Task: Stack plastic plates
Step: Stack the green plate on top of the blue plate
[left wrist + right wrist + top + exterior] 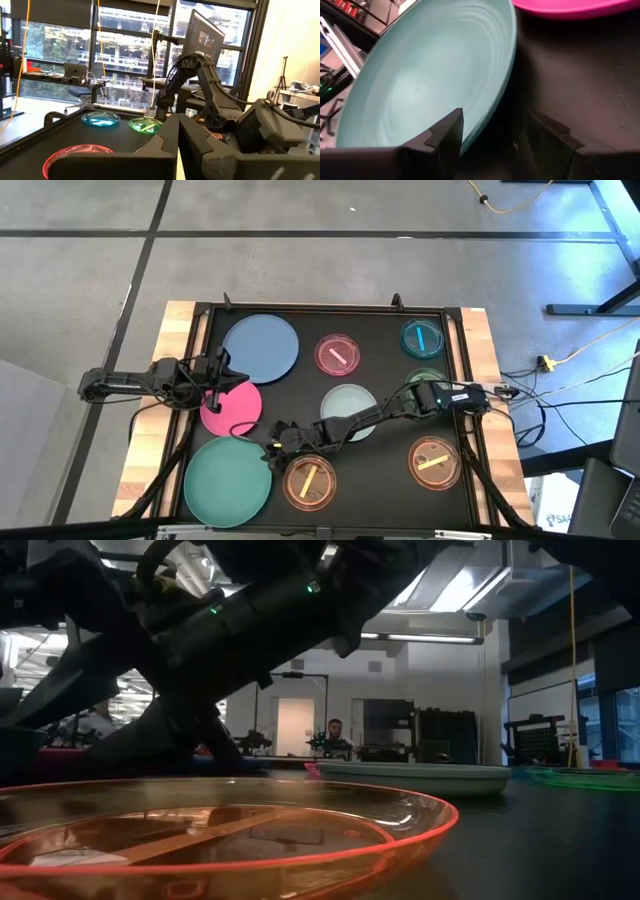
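The plates lie apart on the black mat: blue (260, 345), magenta (238, 412), teal (225, 478) and pale mint (350, 405), partly under my right arm. My left gripper (216, 390) is shut and level over the magenta plate's left part, pointing toward the table's right (177, 145). My right gripper (272, 445) is open at the teal plate's right rim. In the right wrist view (495, 135) one finger stands over the teal plate's bowl (420, 75) and the other over the mat outside it. The magenta plate (570, 7) lies just beyond. My left gripper is shut above the magenta plate's left part; I cannot tell whether it touches the plate. My right gripper straddles the teal plate's rim (507, 75) from the table's right; I cannot tell whether either finger touches it.
Small translucent dishes lie around: orange (308, 483) right beside my right gripper, a second orange (435, 462), pink (338, 355), cyan (422, 337), and green (425, 378) mostly under my right arm. The mat has a raised black frame (320, 307). A person sits far behind the table (335, 730).
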`<act>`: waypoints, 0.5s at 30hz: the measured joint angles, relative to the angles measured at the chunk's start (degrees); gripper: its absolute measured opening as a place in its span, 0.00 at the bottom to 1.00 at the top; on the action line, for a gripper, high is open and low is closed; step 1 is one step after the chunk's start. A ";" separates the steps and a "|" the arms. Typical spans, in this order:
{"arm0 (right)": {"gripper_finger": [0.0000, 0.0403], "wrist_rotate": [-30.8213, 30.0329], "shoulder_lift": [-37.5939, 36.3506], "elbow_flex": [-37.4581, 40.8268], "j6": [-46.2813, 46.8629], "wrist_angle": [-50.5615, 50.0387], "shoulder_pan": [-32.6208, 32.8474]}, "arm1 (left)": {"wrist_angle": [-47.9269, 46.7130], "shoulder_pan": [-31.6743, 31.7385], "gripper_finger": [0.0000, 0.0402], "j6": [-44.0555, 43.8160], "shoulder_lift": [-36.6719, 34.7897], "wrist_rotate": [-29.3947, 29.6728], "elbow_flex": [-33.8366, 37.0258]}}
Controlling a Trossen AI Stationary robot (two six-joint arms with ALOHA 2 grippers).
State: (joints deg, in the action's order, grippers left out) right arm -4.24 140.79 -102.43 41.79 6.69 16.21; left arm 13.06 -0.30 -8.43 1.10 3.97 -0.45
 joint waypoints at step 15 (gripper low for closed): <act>0.02 -5.22 0.07 0.02 -4.77 -0.35 -0.11 | 0.47 -0.01 0.00 0.00 0.00 0.01 0.00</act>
State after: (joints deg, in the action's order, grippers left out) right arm -9.46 140.86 -102.41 37.02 6.35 16.10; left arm 13.53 -0.30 -8.43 1.10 3.98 -0.45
